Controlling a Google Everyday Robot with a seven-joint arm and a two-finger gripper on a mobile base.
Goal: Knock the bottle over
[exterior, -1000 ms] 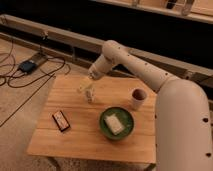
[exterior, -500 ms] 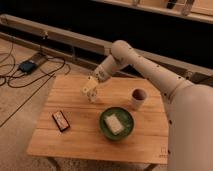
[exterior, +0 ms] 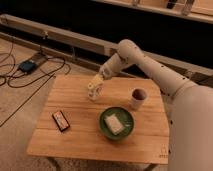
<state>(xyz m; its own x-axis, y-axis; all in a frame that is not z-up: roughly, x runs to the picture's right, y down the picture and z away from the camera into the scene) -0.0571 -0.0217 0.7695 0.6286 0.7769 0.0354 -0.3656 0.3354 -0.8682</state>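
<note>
A small clear bottle stands near the back middle of the wooden table. It is partly hidden by my gripper. My gripper, with pale yellowish fingertips, reaches down from the right and sits right over the bottle's top. I cannot tell whether the bottle is upright or tilted. The white arm stretches back to the right edge of the view.
A whitish cup with a dark inside stands right of the gripper. A green bowl holding a pale block sits in front. A small dark packet lies at the left front. Cables and a box lie on the floor at left.
The arm's elbow has swung to the right and the gripper has shifted slightly right over the bottle. The cup, bowl and packet have not moved.
</note>
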